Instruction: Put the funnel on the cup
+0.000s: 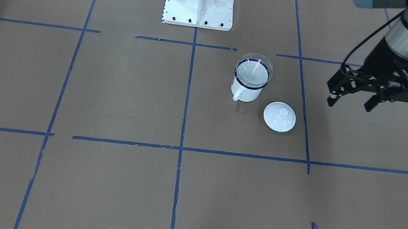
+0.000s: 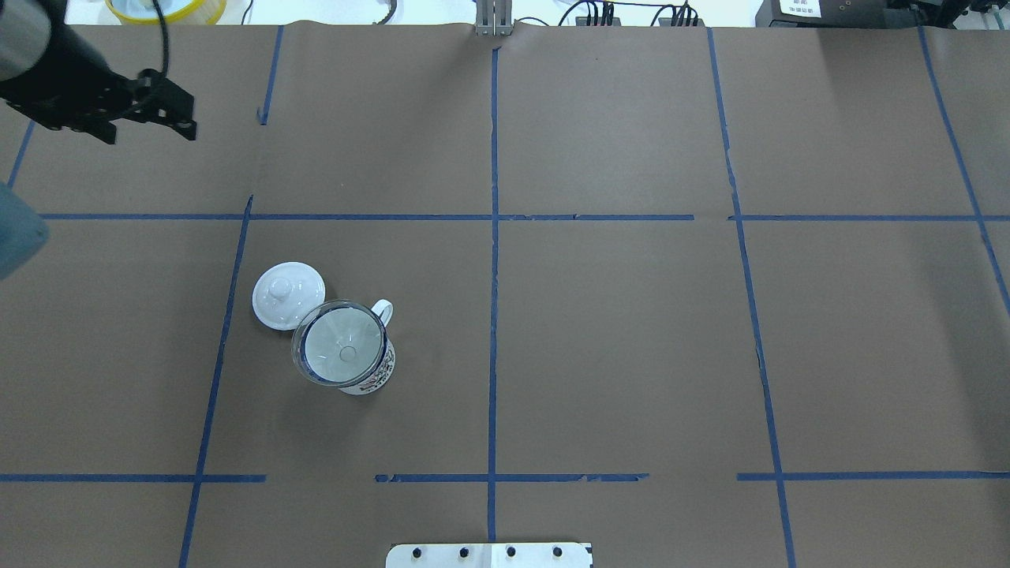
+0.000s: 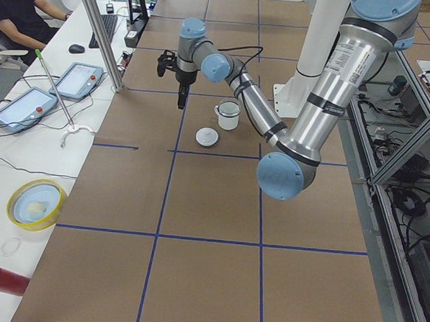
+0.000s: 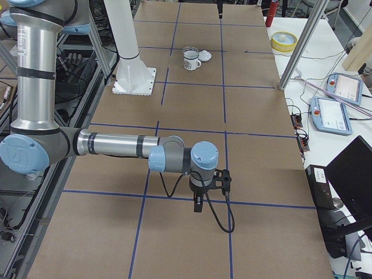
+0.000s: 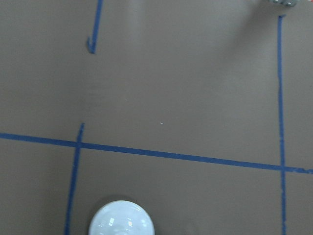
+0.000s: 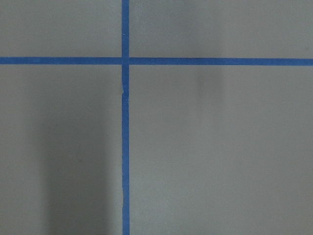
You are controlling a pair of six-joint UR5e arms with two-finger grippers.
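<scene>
Overhead view, working out from the robot base (image 2: 489, 555) at 6 o'clock. First thing met on the surface (image 2: 631, 355) is the cup (image 2: 377, 379), left of the centre tape line, handle at about 1 o'clock. The funnel (image 2: 341, 353) sits in its mouth, clear rim over the blue rim, spout down inside; it looks level from here and from the front camera. The lid (image 2: 288, 295) lies just beside the cup at 10 o'clock, apart from it. Farther out at 10 o'clock, well clear and raised, hangs the left tool (image 1: 350, 103), fingers spread, holding nothing. The right tool (image 4: 198, 204) shows only from the right-end camera, well away from the cup; its fingers are apart. My judgement: placement looks done and what remains is a clean retreat. I would route the left arm high and wide of the rim, since the light funnel would tip at a brush. Count: one funnel, one cup, one lid, two tools.
</scene>
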